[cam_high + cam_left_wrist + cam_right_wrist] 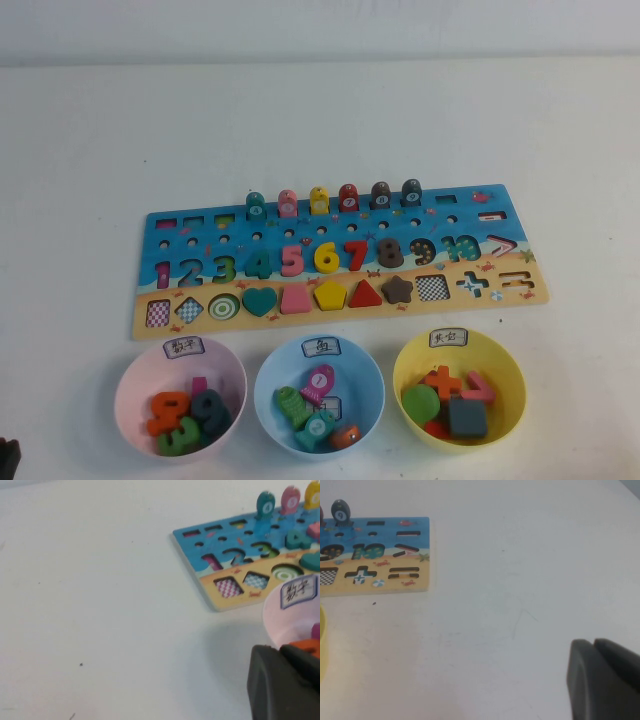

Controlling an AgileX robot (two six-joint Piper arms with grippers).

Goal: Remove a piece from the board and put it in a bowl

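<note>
Teal fish peg stands upright at the left end of a row of 6 pegs along the far edge of the board. Nearest, the left pincer hovers beside the pink bowl, and the right pincer hovers over bare worktop; whether either is open, I cannot tell. The light blue bowl sits between the pink and yellow bowls.
</note>
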